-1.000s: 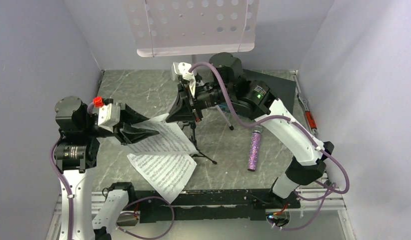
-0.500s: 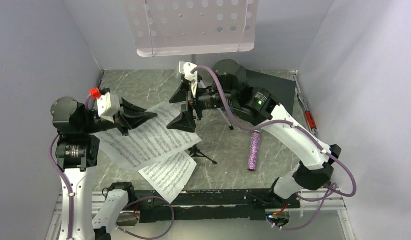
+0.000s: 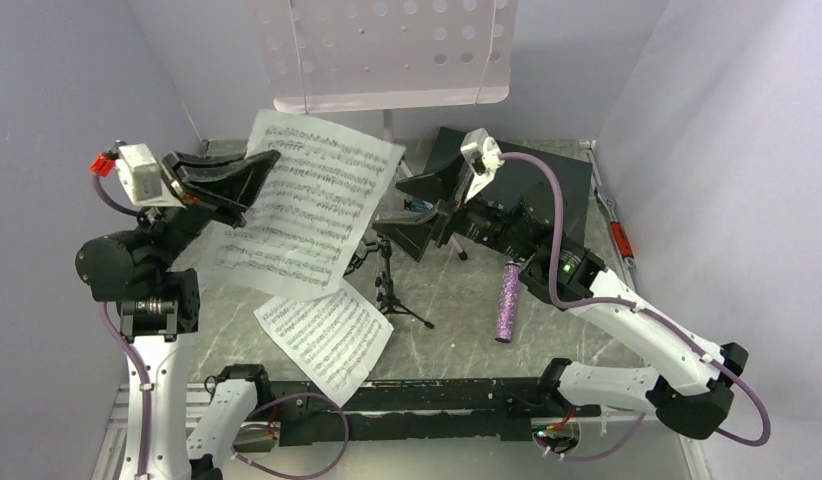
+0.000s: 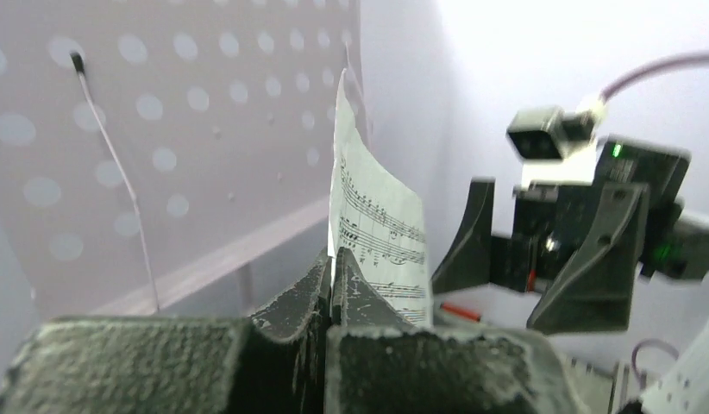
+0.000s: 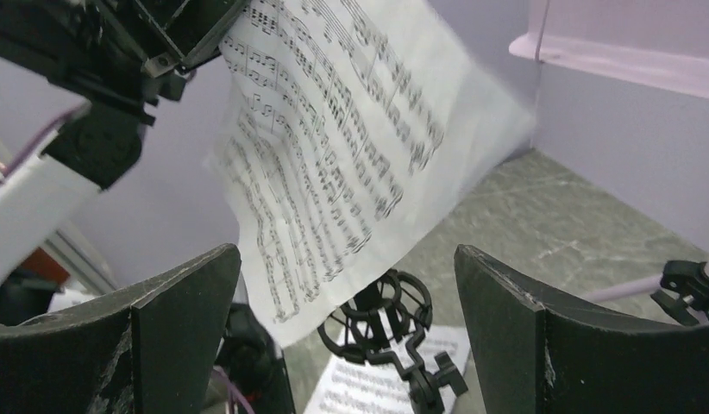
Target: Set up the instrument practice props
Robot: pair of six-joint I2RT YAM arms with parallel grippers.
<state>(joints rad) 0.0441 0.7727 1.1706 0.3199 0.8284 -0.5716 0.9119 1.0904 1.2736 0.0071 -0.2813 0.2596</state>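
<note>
Holding 1 sheet-music page (image 3: 307, 205) just below the music stand (image 3: 387, 50), left gripper (image 3: 262, 160) pinches its edge; right gripper (image 3: 392, 210) gapes wide, empty.

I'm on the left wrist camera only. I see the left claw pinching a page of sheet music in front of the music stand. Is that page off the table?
Observer: Yes. From above, the held page hangs in the air from the left claw, clear of the table.
Operator: Where's the other page?
Observer: The second page lies flat on the table near the arm bases, below the held one.
Operator: And the microphone?
Observer: The purple microphone lies on the table beside the right arm. The right claw is open and empty.
</note>
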